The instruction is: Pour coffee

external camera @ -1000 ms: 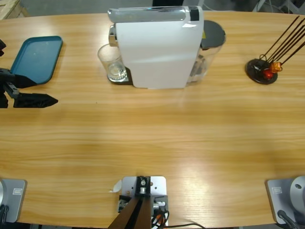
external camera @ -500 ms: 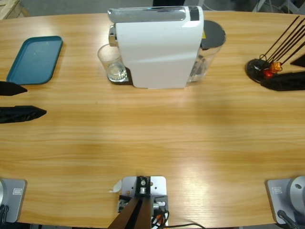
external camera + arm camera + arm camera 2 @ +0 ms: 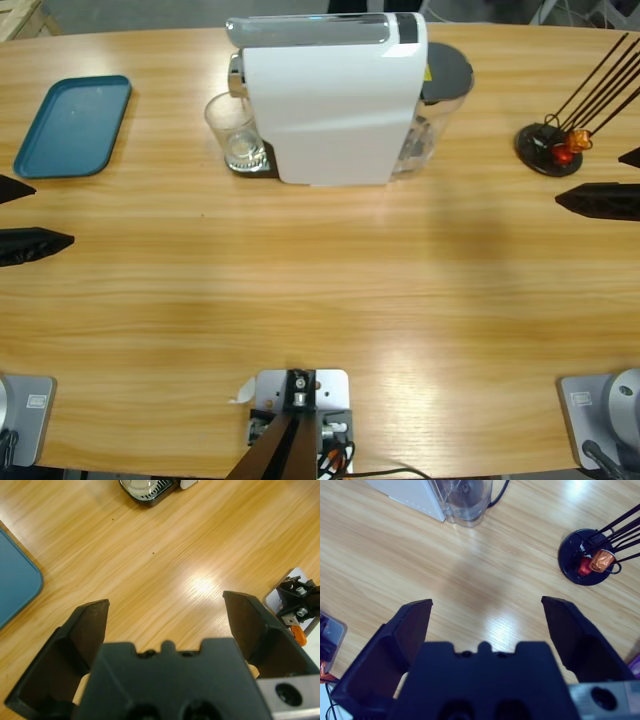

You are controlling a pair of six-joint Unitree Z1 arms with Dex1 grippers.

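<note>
A clear drinking glass [image 3: 238,135] stands on the black drip tray under the spout of the white coffee machine [image 3: 330,100]. No dark coffee shows in the glass. The bottom of the glass [image 3: 142,485] shows at the top edge of the left wrist view. My left gripper [image 3: 50,214] sits at the table's left edge, open and holding nothing, far from the glass. In its own view the left gripper [image 3: 167,610] hangs over bare wood. My right gripper [image 3: 590,178] is open at the right edge, and the right gripper [image 3: 487,607] has nothing between its black jaws.
A blue tray [image 3: 75,125] lies at the back left and also shows as the blue tray [image 3: 15,580] in the left wrist view. A black capsule stand [image 3: 548,148] with thin rods sits at the back right. The machine's clear water tank [image 3: 467,500] is on its right side.
The left gripper has drawn back toward the left edge and shifted nearer the table's front. The right gripper came in from the right edge beside the capsule stand, then moved slightly toward the front.
</note>
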